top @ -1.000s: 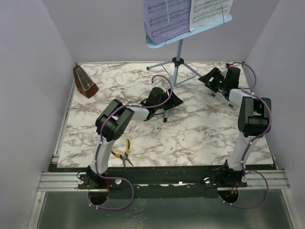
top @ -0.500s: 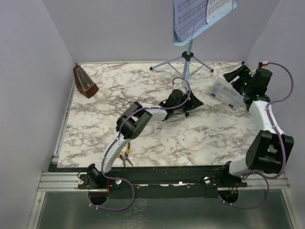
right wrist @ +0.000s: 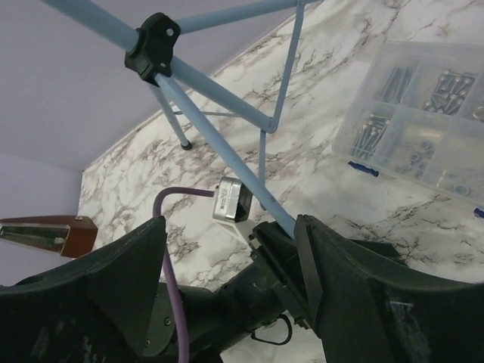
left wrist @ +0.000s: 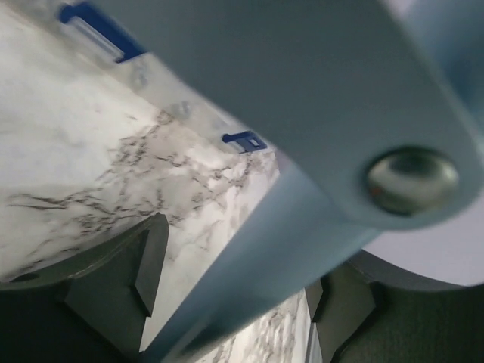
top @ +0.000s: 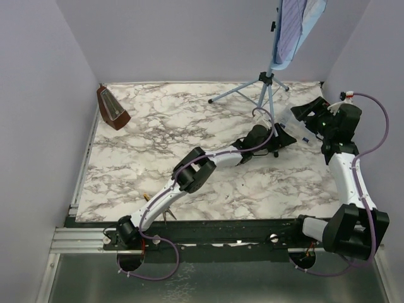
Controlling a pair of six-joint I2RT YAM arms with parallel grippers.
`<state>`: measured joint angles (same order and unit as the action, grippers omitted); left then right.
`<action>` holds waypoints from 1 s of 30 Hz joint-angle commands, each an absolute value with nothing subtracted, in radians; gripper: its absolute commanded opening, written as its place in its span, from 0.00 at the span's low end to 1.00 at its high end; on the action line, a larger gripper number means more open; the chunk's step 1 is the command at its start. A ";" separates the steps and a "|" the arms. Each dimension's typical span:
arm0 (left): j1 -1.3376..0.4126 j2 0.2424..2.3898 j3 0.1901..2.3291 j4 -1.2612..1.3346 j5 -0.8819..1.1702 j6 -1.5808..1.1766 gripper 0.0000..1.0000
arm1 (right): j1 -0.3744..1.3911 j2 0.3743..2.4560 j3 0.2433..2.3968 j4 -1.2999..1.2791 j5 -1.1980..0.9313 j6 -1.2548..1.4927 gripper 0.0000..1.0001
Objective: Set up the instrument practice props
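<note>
The light blue music stand (top: 267, 88) is at the back right, and the sheet of music (top: 291, 22) lies on its desk. My left gripper (top: 281, 140) is stretched far right, at the stand's near leg. That leg (left wrist: 257, 249) runs between the open jaws of the left gripper (left wrist: 238, 265), with marble showing on both sides. The right gripper (top: 302, 112) hovers open and empty just right of the stand. From the right gripper (right wrist: 229, 227) I see the tripod hub (right wrist: 155, 41). The brown metronome (top: 113, 108) stands at the far left wall.
A clear plastic box (right wrist: 423, 121) of small parts lies on the marble at the right, partly under the right gripper. Yellow-handled pliers (top: 148, 198) peek out under the left arm near the front edge. Purple walls close in on three sides.
The stand has travelled from the back middle to the back right, the left arm stretching along with it. The left jaws stand wider. The right arm swung right and up.
</note>
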<state>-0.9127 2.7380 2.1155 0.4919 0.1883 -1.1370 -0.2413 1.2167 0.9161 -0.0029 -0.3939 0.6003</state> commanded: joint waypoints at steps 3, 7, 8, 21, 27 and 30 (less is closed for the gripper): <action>-0.942 2.819 2.191 0.376 0.122 -1.130 0.82 | -0.241 1.138 0.886 -0.026 -0.427 0.568 0.75; -0.934 2.717 2.034 0.360 0.024 -1.031 0.98 | -0.241 1.120 0.887 -0.044 -0.415 0.549 0.75; -0.927 2.684 1.994 0.360 0.008 -1.009 0.99 | -0.241 1.117 0.887 -0.042 -0.414 0.546 0.75; -0.769 2.324 1.434 0.586 0.150 -0.905 0.99 | -0.242 1.137 0.873 -0.026 -0.472 0.548 0.75; -0.651 2.034 1.004 0.723 0.204 -0.912 0.99 | -0.241 1.144 0.875 -0.009 -0.508 0.559 0.75; -0.637 1.968 0.937 0.731 0.267 -0.859 0.99 | -0.241 1.154 0.866 0.039 -0.532 0.568 0.75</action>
<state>-0.6598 2.0602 1.0359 0.6868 0.1757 -0.9283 -0.2413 1.1374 0.8776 -0.0082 -0.4782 0.5667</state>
